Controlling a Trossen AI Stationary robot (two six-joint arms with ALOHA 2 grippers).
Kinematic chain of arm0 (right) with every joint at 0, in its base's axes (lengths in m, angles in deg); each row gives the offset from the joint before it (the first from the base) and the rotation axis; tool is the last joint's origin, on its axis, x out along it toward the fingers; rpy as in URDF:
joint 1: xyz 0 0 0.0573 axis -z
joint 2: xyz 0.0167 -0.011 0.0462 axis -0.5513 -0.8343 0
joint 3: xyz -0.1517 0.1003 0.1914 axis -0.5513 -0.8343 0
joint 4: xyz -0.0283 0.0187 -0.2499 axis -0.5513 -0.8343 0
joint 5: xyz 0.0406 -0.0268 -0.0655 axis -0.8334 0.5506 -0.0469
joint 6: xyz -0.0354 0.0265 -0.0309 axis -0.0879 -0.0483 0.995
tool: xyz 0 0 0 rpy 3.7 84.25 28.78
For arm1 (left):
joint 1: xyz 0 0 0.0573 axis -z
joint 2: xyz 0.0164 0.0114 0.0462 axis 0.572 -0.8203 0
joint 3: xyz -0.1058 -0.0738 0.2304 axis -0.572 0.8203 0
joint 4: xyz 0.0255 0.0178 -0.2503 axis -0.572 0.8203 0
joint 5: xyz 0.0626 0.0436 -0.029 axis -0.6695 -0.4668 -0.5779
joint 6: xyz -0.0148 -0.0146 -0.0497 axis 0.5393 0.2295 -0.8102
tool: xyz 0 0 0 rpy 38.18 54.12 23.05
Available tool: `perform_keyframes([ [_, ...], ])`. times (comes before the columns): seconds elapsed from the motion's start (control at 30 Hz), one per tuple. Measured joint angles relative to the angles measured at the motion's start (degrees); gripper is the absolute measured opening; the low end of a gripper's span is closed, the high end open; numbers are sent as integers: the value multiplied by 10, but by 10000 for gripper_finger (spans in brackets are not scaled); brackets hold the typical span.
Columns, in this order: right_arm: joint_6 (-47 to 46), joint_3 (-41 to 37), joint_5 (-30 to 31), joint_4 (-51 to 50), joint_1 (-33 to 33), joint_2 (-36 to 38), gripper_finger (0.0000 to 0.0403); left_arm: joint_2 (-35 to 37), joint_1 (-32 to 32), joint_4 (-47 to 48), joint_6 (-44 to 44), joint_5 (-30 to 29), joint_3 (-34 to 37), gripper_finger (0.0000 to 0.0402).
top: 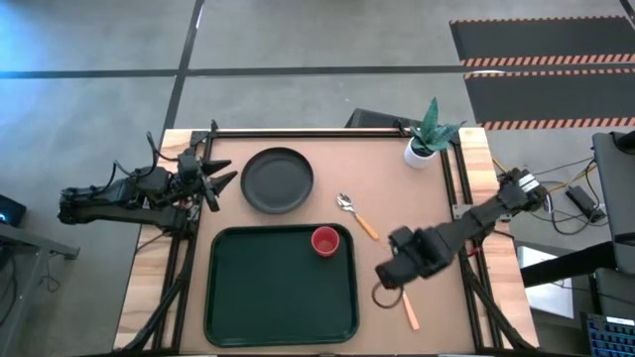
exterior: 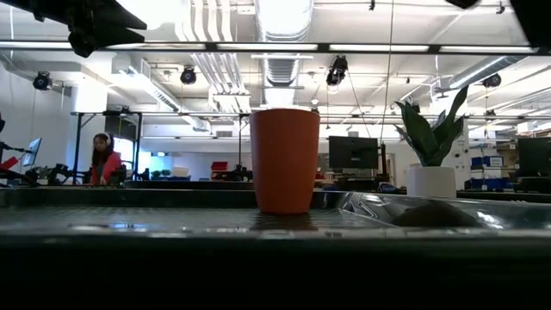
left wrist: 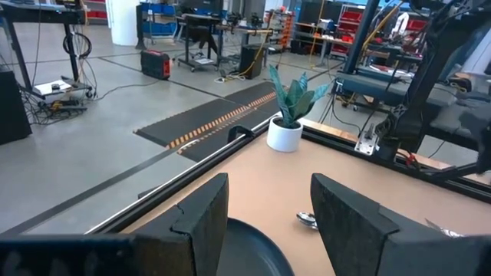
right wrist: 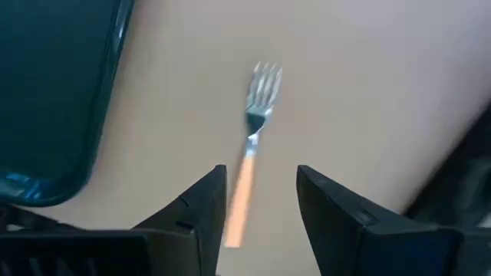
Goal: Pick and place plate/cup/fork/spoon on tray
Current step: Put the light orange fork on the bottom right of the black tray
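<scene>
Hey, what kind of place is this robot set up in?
Probably a robotics lab or workshop. The low view shows exposed ceiling ducts and a person at a desk; the left wrist view shows a concrete floor with a striped cable cover and equipment racks.

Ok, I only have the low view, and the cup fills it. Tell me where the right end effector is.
Observer: The right end effector is open over the fork, one finger on either side of its orange handle.
Operator: Give me the fork's place against the tray.
Observer: It lies on the table past the right edge of the tray, off it. Only the cup is in the tray.
Operator: Now the left arm.
Observer: The left end effector is open beside the plate, which sits on the table beyond the tray.
</scene>
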Motion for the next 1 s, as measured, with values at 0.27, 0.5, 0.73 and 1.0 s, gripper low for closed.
perform_keyframes([
  [0.27, -108, -134, -33, 189, -62, -1, 151, -1, 0, 1, 0, 0, 0, 170],
  [0.5, -140, -203, -46, 289, -82, -6, 151, 3, 0, 1, 0, 0, 1, 170],
  [0.73, -139, -248, -46, 339, -83, -6, 151, 3, 0, 1, 0, 1, 1, 170],
  [1.0, -134, -274, -45, 355, -83, -6, 151, 4, 0, 1, 0, 1, 1, 170],
])
